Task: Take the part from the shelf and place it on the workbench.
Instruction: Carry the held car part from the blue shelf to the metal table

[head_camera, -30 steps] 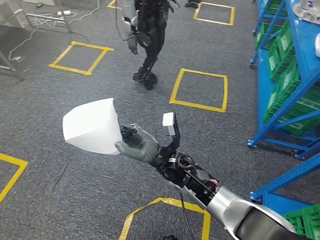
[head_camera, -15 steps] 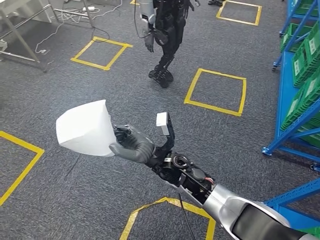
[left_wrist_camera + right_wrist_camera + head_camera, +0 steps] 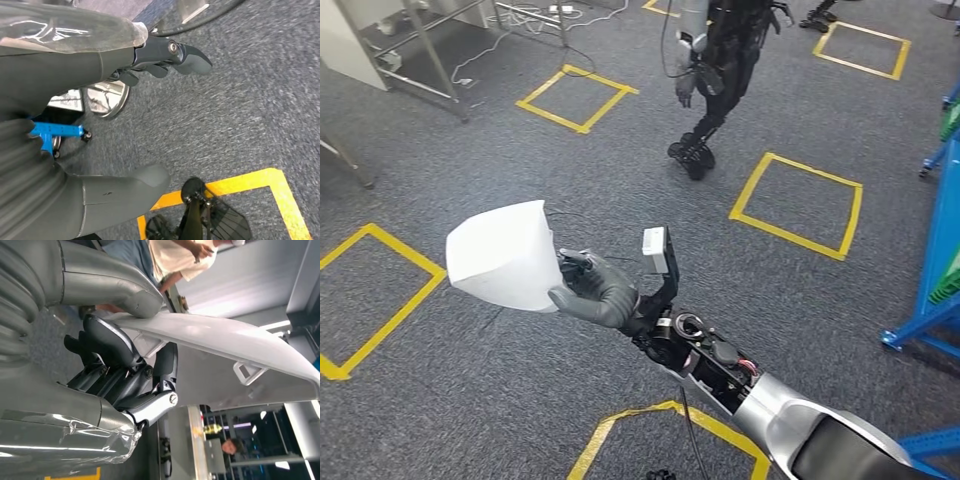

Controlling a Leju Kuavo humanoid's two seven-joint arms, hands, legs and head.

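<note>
One white moulded plastic part (image 3: 501, 256), smooth and wedge-shaped, is held out over the grey carpet floor (image 3: 433, 400) — the robot's right hand (image 3: 595, 290) grips it at its near edge, grey thumb on top and dark fingers (image 3: 113, 365) curled under the shell. In the right wrist view the part (image 3: 241, 355) shows a pale underside with a small rectangular clip moulded into it. The silver right arm (image 3: 773, 410) reaches in from the lower right, with one small white box-shaped camera (image 3: 656, 247) standing on a black bracket at the wrist.

The left hand (image 3: 113, 125) hangs low over the carpet, thumb and dark fingers (image 3: 181, 52) apart with nothing between them.

Around it I count six yellow tape squares on the floor, some cut off at the edges: one at the left (image 3: 373, 300), one farther back (image 3: 576, 98), one to the right (image 3: 799, 205), one at the far top right (image 3: 863, 45), one at the top edge and one just under the arm (image 3: 675, 420). One other dark humanoid robot (image 3: 712, 70) stands beyond, between the squares. A blue metal shelf frame (image 3: 935, 260) rises at the right edge, holding a green bin. Grey metal table legs (image 3: 433, 50) and loose white cables lie at the far left. A person in a pale shirt (image 3: 181, 257) shows in the right wrist view, behind the part.
</note>
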